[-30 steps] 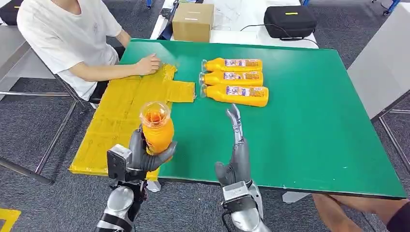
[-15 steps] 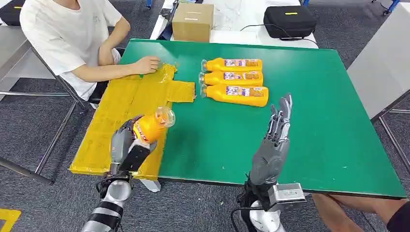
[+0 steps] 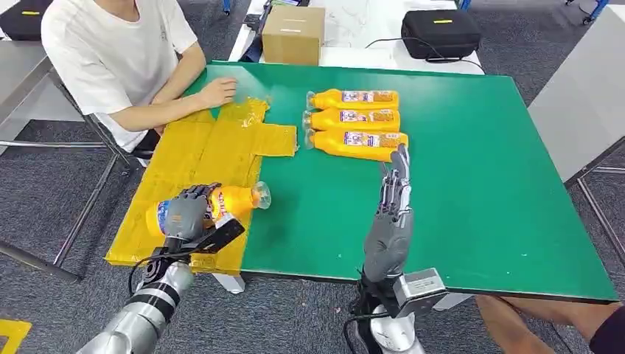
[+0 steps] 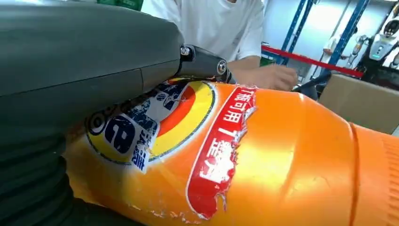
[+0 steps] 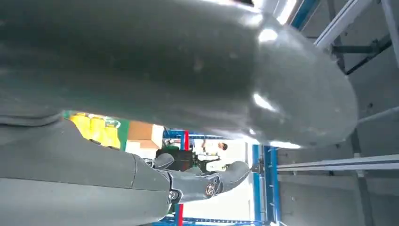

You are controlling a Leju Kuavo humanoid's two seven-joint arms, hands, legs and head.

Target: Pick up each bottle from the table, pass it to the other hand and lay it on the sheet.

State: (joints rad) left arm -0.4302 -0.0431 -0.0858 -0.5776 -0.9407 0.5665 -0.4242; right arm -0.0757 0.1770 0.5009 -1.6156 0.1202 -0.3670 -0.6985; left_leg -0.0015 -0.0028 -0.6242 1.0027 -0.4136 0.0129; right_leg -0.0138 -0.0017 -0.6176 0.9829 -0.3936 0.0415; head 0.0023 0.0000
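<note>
Your main risk is the bottle (image 3: pixel 214 206) rolling once you let go: it lies on its side over the near end of the yellow sheet (image 3: pixel 193 158), close to the counter (image 3: pixel 472 184) edge, and a quick release could send it off. Your left hand (image 3: pixel 188 212) is wrapped around the bottle's middle from above, cap end pointing toward the green surface; whether it already rests on the sheet is hard to tell. Your right hand (image 3: pixel 389 214) is empty, fingers straight and apart, reaching toward the three bottles (image 3: pixel 355 122) lying in a row; a careless approach could knock the nearest one
</note>
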